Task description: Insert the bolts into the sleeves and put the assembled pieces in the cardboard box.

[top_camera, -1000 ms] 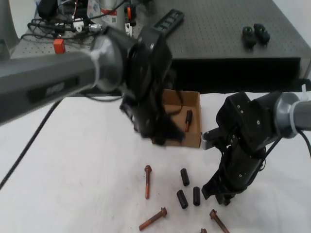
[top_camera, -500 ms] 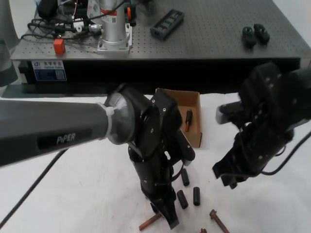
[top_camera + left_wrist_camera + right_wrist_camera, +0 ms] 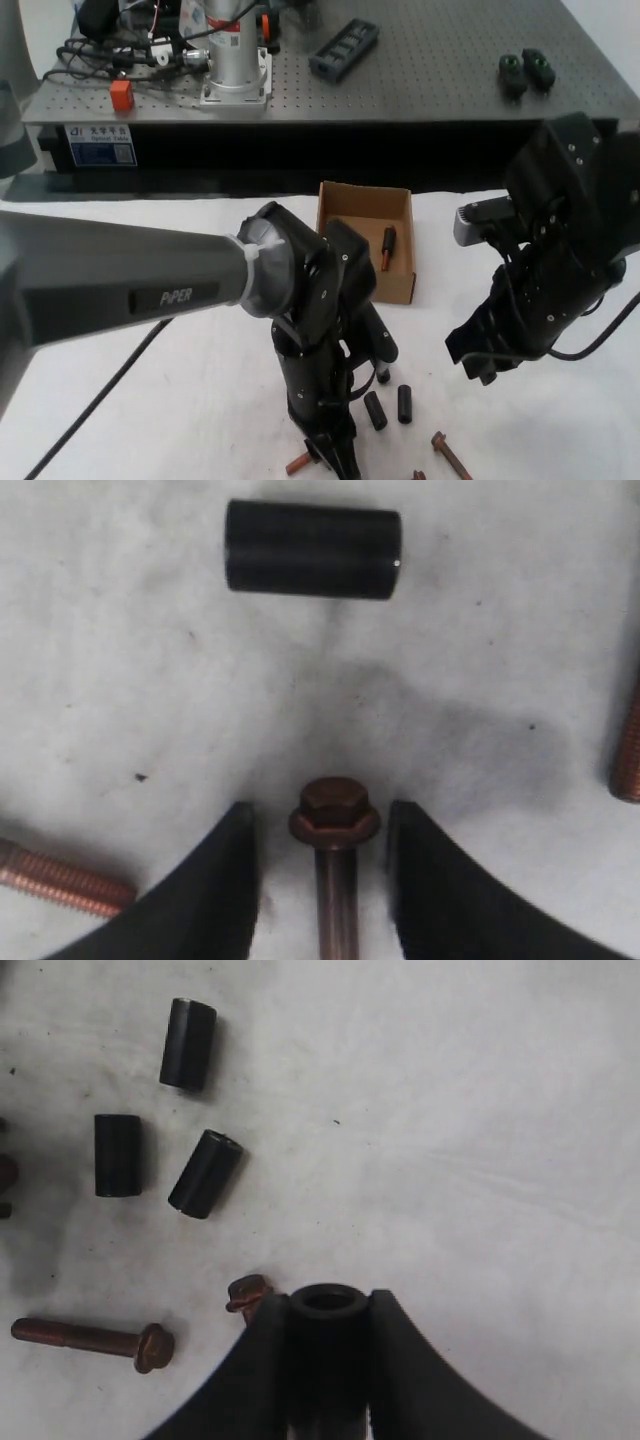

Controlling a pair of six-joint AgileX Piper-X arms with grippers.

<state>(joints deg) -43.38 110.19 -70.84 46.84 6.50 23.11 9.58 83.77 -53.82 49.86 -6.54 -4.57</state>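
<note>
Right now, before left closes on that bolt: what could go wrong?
Left gripper is open around the bolt, head at its fingertips; gripped there, the bolt may swing. A second bolt beside one finger could get knocked. Right gripper holds a sleeve; misaligned insertion could jam.

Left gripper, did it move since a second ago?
Yes. The left gripper came down from in front of the cardboard box, nearer the camera, and now sits open around a bolt.
</note>
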